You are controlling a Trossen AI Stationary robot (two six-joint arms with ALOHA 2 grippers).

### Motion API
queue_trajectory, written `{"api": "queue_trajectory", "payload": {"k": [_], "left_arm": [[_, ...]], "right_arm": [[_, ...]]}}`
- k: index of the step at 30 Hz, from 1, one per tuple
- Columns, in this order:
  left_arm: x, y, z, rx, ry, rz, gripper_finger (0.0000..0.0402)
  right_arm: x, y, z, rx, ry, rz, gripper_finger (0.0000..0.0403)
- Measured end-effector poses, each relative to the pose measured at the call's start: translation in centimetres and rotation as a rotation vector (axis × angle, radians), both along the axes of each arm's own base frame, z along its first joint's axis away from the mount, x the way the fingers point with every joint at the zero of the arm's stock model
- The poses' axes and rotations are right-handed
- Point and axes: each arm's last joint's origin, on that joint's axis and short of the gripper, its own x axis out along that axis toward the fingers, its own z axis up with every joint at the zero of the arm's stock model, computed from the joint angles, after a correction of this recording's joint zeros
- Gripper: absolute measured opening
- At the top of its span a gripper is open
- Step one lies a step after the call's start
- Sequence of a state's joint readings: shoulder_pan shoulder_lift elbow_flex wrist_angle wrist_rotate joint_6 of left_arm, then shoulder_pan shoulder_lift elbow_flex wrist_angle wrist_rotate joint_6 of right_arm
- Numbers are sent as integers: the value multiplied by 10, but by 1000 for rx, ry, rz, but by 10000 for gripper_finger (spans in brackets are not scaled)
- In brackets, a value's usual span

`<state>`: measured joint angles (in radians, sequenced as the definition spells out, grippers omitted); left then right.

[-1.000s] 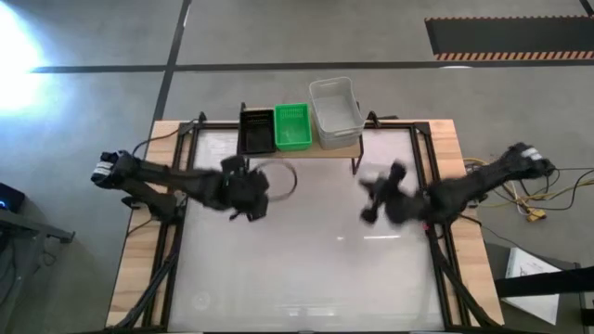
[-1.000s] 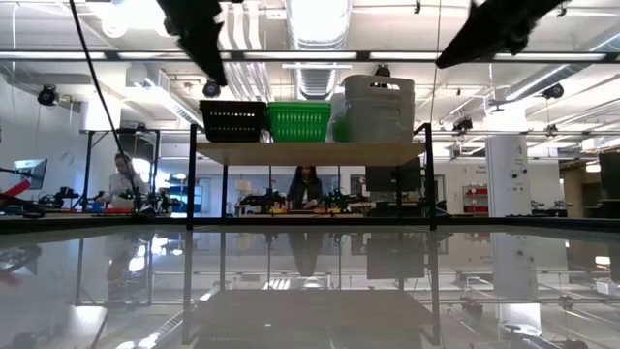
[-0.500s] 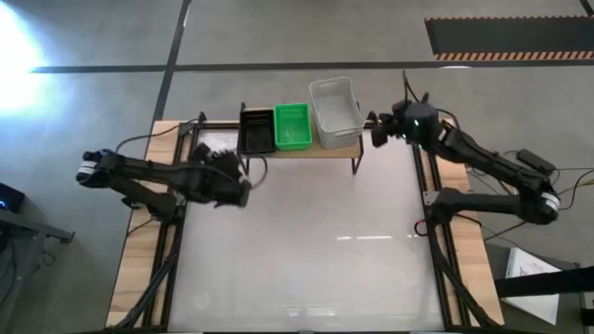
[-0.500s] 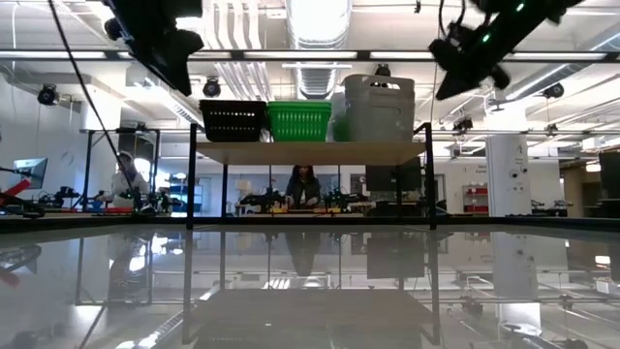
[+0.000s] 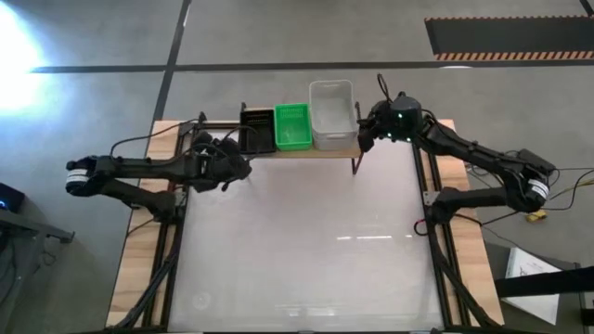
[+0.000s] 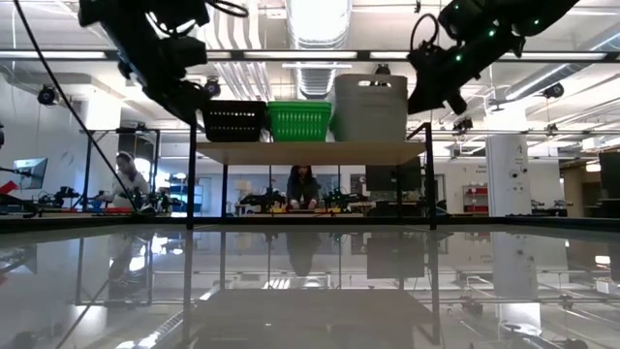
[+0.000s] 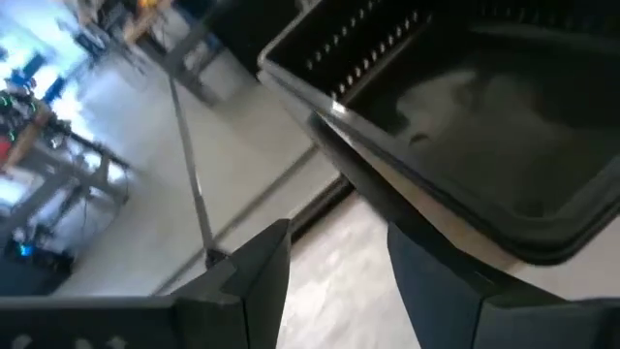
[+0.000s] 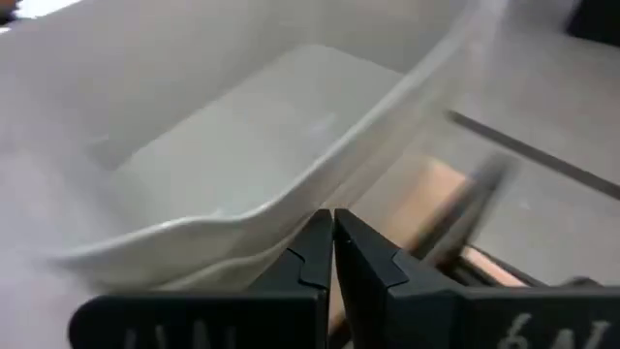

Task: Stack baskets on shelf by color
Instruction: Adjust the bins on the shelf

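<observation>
The shelf (image 5: pixel 339 148) stands at the table's far edge on thin black legs and carries three baskets side by side. They are a black basket (image 5: pixel 257 131), a green basket (image 5: pixel 292 125) and a taller white basket (image 5: pixel 333 112), which looks nested in another. My left gripper (image 5: pixel 238 160) is open, just left of and nearer than the black basket (image 7: pixel 465 145). That basket fills the far side of the left wrist view, beyond the fingers. My right gripper (image 5: pixel 366 132) is shut at the white basket's right side (image 6: pixel 373 107). My right gripper (image 8: pixel 332 237) meets the white basket's right wall just under its rim (image 8: pixel 242 218) with its shut fingertips. It comes nearly level from the table's right side. The basket stands upright on the shelf top.
The shelf's black legs (image 6: pixel 191 184) stand on the glossy tabletop (image 5: pixel 306 250), which stretches toward the near edge. Black frame rails run along the table's left and right sides. People sit at benches in the room behind (image 6: pixel 303 189).
Both arms swung from over the table's middle toward the far edge, the left one going a little to the left as it neared the black basket. The right one reached the white basket. The white basket has shifted slightly toward the green one and sits squarer.
</observation>
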<state>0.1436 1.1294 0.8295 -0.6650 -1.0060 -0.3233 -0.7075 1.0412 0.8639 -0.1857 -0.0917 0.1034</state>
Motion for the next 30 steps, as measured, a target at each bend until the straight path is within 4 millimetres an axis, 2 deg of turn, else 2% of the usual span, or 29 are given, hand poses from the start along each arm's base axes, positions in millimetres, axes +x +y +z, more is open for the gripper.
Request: {"api": "queue_trajectory", "payload": {"k": [6,10,15,23,25,30], "left_arm": [[10,2,-7,63,-26,-52,163],[10,3,-7,58,-35,-58,164],[10,2,-4,52,-53,-67,164],[9,-4,11,67,-73,-104,164],[7,-9,18,68,-100,-126,164],[-1,-22,31,51,-183,-204,164]], "right_arm": [[-2,20,15,-24,-59,94,8],[-11,32,23,-40,-52,78,9],[-27,42,36,-46,3,-16,9],[-40,60,48,-63,20,33,9],[-40,69,45,-49,30,74,9],[-30,96,20,17,92,204,9]]}}
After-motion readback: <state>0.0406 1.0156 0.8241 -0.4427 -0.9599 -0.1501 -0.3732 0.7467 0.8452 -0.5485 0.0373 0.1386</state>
